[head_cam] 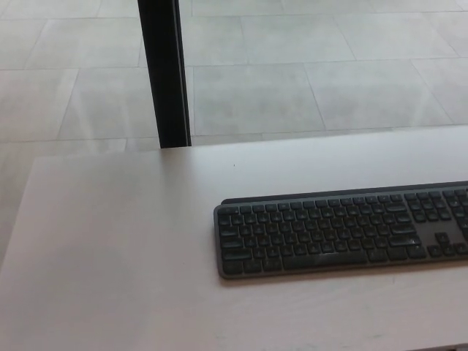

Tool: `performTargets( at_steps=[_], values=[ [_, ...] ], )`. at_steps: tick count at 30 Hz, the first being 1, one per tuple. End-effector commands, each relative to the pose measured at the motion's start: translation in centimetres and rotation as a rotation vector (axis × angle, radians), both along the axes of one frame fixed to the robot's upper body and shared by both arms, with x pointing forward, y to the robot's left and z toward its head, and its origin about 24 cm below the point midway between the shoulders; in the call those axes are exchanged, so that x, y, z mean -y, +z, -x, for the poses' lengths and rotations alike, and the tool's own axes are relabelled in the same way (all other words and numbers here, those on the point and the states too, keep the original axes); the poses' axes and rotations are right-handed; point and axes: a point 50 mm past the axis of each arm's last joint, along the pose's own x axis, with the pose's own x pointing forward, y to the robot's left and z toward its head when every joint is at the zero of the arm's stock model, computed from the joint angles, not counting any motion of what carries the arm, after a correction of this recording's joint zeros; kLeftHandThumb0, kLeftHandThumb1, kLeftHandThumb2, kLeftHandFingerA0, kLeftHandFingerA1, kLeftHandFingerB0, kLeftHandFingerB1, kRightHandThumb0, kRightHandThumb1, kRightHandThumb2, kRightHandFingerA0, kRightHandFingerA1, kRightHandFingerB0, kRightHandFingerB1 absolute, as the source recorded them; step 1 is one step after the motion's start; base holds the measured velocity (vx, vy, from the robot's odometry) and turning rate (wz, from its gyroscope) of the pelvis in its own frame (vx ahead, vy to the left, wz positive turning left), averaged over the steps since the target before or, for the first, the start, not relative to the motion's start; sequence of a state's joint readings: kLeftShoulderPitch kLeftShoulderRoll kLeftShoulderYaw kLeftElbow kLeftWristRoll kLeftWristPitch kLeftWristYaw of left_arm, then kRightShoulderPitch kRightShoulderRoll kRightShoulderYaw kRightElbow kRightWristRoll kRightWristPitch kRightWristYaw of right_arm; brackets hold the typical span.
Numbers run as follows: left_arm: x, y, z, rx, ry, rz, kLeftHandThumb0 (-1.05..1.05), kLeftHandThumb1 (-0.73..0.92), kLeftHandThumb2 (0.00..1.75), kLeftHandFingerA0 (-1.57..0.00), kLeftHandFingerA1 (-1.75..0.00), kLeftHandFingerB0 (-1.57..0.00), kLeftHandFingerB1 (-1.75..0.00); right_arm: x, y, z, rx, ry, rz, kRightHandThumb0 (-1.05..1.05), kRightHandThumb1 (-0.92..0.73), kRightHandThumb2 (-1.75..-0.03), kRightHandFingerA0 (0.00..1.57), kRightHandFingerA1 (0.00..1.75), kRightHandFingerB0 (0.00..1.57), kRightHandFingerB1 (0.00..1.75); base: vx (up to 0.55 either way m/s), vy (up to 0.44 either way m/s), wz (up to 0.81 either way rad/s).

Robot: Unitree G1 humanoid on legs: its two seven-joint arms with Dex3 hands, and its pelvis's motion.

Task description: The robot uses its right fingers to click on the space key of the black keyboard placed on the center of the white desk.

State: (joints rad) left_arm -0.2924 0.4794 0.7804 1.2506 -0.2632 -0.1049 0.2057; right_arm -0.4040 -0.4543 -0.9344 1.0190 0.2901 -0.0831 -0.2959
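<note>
1. Keyboard (pixel 340 232) is the target, but neither robot hand shows in the head view, so I cannot tell how far either is open or whether it holds anything
2. Black keyboard lies flat on the white desk (pixel 117 248), toward the right of the view, its right end cut off by the picture edge
3. Long axis runs left to right, almost parallel to the desk's near edge; the space key (pixel 324 257) sits in the nearest row, facing the robot
4. Risk, as I judge it: thick fingers may land on neighbouring keys, since the space key is narrow front to back
5. Risk: a right hand entering from off-view could clip the keyboard's unseen end and shift it
6. Beyond the desk: a black post (pixel 165 73) and a tiled floor (pixel 292 88)
</note>
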Motion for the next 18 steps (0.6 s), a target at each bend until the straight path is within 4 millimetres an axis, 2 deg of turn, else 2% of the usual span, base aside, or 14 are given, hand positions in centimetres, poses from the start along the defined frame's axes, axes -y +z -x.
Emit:
performTargets(
  at_steps=[1, 2, 3, 4, 5, 6, 7, 8, 9, 11, 13, 14, 15, 18],
  values=[
    [-0.9, 1.0, 0.2, 0.054, 0.059, -0.034, -0.42, 0.37, 0.82, -0.83, -0.91, -0.70, -0.70, 1.6, 6.1, -2.8, 0.228, -0.047, -0.011, -0.21, -0.67, -0.59, 0.81, 0.64, 0.55, 0.44, 0.00, 0.000, 0.00],
    [-0.9, 0.9, 0.2, 0.051, 0.049, -0.032, -0.42, 0.48, 0.54, -0.87, -0.94, -0.76, -0.58, 1.5, 7.2, -3.5, 0.251, -0.036, -0.008, -0.25, -0.64, -0.59, 0.86, 0.74, 0.59, 0.45, 0.00, 0.000, 0.00],
    [-0.9, 0.9, 0.2, 0.062, 0.054, -0.027, -0.40, 0.48, 0.54, -0.87, -0.94, -0.77, -0.59, 1.3, 8.2, -4.2, 0.262, -0.012, 0.015, -0.27, -0.64, -0.59, 0.87, 1.00, 0.62, 0.47, 0.00, 0.000, 0.00],
    [-0.8, 0.9, 0.2, 0.055, 0.053, -0.032, -0.41, 0.48, 0.54, -0.88, -0.94, -0.77, -0.58, 0.9, 9.4, -5.0, 0.286, 0.023, 0.047, -0.35, -0.53, -0.86, 0.93, 1.17, 0.62, 0.64, 0.00, 0.000, 0.00],
    [-0.8, 0.9, 0.2, 0.062, 0.053, -0.026, -0.42, 0.48, 0.55, -0.91, -0.98, -0.78, -0.59, 0.5, 10.4, -5.7, 0.293, 0.045, 0.060, -0.36, -0.44, -0.85, 1.14, 1.34, 0.67, 0.69, 0.00, 0.000, 0.00],
    [-0.8, 0.9, 0.2, 0.067, 0.056, -0.025, -0.40, 0.48, 0.54, -0.88, -0.94, -0.79, -0.59, 0.2, 11.0, -6.3, 0.298, 0.074, 0.084, -0.39, -0.56, -0.57, 0.95, 1.75, 0.74, 0.56, 0.00, 0.000, 0.00],
    [-0.8, 0.9, 0.2, 0.076, 0.061, -0.022, -0.39, 0.48, 0.54, -0.89, -0.95, -0.79, -0.59, -0.4, 12.0, -6.9, 0.318, 0.111, 0.126, -0.42, -0.52, -0.56, 1.06, 1.75, 0.79, 0.60, 0.00, 0.000, 0.00],
    [-0.8, 0.9, 0.2, 0.078, 0.062, -0.021, -0.39, 0.48, 0.54, -0.89, -0.95, -0.79, -0.59, -0.6, 12.3, -7.1, 0.326, 0.123, 0.139, -0.42, -0.52, -0.56, 1.06, 1.75, 0.79, 0.60, 0.00, 0.000, 0.00],
    [-0.8, 0.9, 0.2, 0.079, 0.061, -0.020, -0.40, 0.48, 0.53, -0.87, -0.95, -0.77, -0.59, -1.5, 13.1, -7.8, 0.325, 0.174, 0.194, -0.41, -0.50, -0.59, 1.08, 1.72, 0.70, 0.53, 0.00, 0.000, 0.00],
    [-0.9, 0.9, 0.2, 0.083, 0.055, -0.014, -0.40, 0.48, 0.54, -0.88, -0.98, -0.76, -0.59, -3.6, 14.9, -9.5, 0.319, 0.292, 0.311, -0.37, -0.52, -0.59, 1.04, 1.71, 0.67, 0.50, -0.02, -0.002, 0.03],
    [-0.9, 0.9, 0.3, 0.077, 0.055, -0.013, -0.40, 0.49, 0.54, -0.86, -0.96, -0.76, -0.58, -4.2, 15.3, -9.8, 0.291, 0.333, 0.347, -0.35, -0.51, -0.58, 1.02, 1.69, 0.67, 0.49, 0.00, 0.000, 0.00],
    [-0.9, 0.9, 0.3, 0.073, 0.054, -0.016, -0.40, 0.38, 0.83, -0.81, -0.90, -0.70, -0.71, -5.6, 16.1, -10.7, 0.246, 0.442, 0.433, -0.25, -0.55, -0.56, 1.01, 1.75, 0.65, 0.46, 0.00, 0.000, 0.00],
    [-0.9, 0.9, 0.3, 0.076, 0.054, -0.016, -0.39, 0.50, 0.54, -0.87, -0.98, -0.77, -0.60, -6.5, 16.4, -11.1, 0.232, 0.506, 0.480, -0.19, -0.54, -0.60, 1.02, 1.74, 0.65, 0.49, 0.00, 0.000, 0.00],
    [-0.8, 0.8, 0.5, 0.061, 0.042, -0.025, -0.42, 0.49, 0.54, -0.87, -0.93, -0.79, -0.60, -9.8, 16.9, -12.5, 0.191, 0.731, 0.614, -0.05, -0.55, -0.58, 0.91, 1.70, 0.64, 0.46, 0.00, 0.000, 0.00]
  ],
)
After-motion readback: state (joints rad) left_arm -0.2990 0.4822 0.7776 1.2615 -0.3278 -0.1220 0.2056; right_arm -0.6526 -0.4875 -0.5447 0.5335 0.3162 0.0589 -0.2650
